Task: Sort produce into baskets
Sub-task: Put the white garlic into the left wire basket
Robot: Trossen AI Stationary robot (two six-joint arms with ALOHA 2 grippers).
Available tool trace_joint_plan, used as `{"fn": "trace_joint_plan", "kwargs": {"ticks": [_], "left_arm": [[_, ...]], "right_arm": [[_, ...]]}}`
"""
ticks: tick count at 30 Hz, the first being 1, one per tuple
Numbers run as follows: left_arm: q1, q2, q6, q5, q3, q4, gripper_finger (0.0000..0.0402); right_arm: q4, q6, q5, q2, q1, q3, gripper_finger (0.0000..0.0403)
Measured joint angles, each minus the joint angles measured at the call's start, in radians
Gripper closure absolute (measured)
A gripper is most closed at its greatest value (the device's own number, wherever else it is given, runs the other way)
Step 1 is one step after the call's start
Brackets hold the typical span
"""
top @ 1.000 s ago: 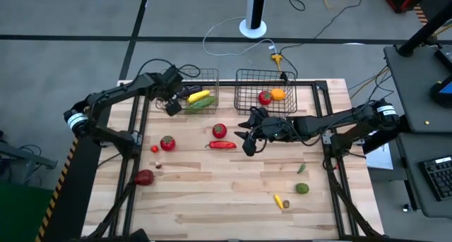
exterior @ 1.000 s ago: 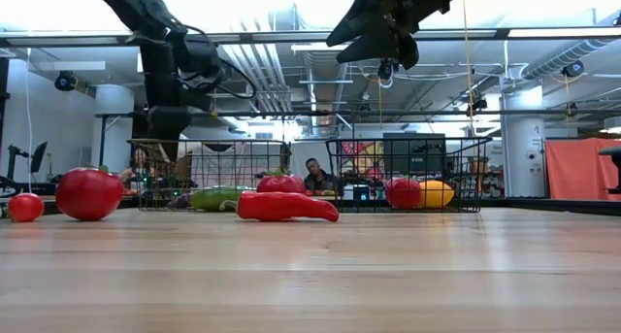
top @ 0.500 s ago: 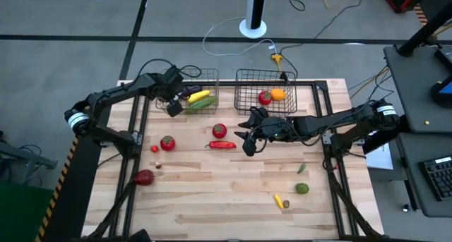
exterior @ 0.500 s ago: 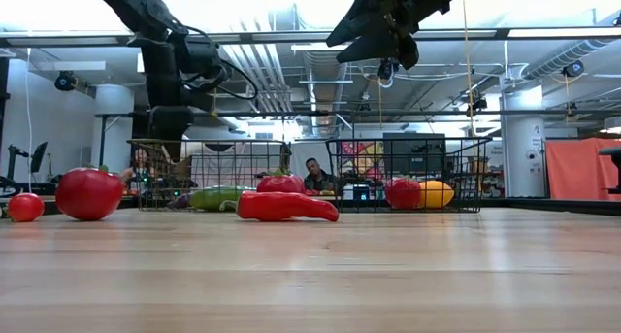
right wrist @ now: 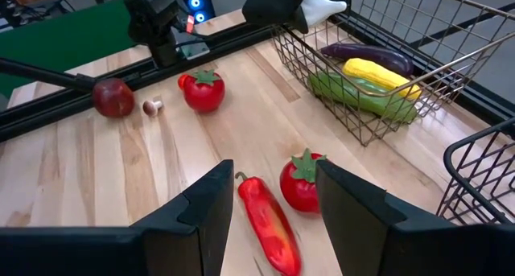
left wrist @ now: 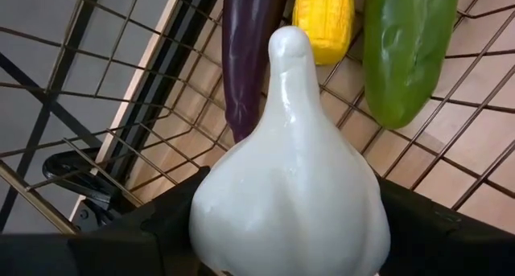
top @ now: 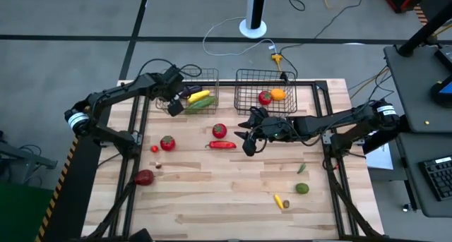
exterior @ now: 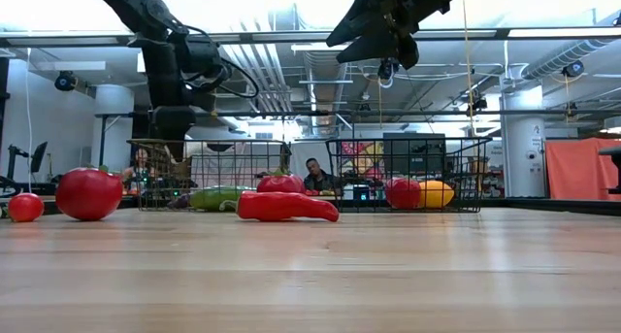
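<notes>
The white garlic (left wrist: pixel 290 187) sits between the fingers of my left gripper (top: pixel 174 106), over the left end of the copper wire basket (top: pixel 210 78). A purple eggplant (left wrist: pixel 245 51), a yellow corn (left wrist: pixel 323 18) and a green cucumber (left wrist: pixel 406 51) lie on that basket's floor. The darker basket (top: pixel 244 94) holds a tomato (top: pixel 265 97) and an orange (top: pixel 278 94). My right gripper (top: pixel 246 140) hangs open above the table, over a red pepper (right wrist: pixel 269 224) and a tomato (right wrist: pixel 302 183), touching neither. My left gripper pinches the garlic's round bulb (left wrist: pixel 233 228) between its two fingers, one on each wide side. The fingers slant down from the table's left side. The garlic's pointed stem (left wrist: pixel 290 43) points ahead toward the basket floor. It is about level with the basket's wire rim.
On the bare wood lie a tomato (top: pixel 167 142), a small red piece (top: pixel 155 149), a dark red fruit (top: pixel 144 176) and a small brown piece (top: pixel 159 166) at the left. Two green pieces (top: pixel 302 188) (top: pixel 301 168) and a yellow one (top: pixel 280 200) lie near the right front.
</notes>
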State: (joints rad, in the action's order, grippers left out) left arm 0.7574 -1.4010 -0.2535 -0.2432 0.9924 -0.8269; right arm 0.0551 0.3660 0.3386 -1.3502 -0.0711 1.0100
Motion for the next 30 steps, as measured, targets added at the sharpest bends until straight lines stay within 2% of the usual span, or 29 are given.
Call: {"fn": "trace_joint_plan", "kwargs": {"ticks": [10,19,30], "left_arm": [[0.000,0.000,0.001,0.000,0.000,0.015,0.0139],[-0.001,0.000,0.011,-0.001,0.000,0.028,0.0103],[-0.001,0.000,0.034,-0.001,0.000,0.031,0.0099]], "right_arm": [[0.000,0.000,0.000,0.000,0.000,0.000,0.0234],[0.000,0.000,0.001,0.000,0.000,0.000,0.0234],[0.000,0.000,0.002,0.000,0.000,0.000,0.0234]]}}
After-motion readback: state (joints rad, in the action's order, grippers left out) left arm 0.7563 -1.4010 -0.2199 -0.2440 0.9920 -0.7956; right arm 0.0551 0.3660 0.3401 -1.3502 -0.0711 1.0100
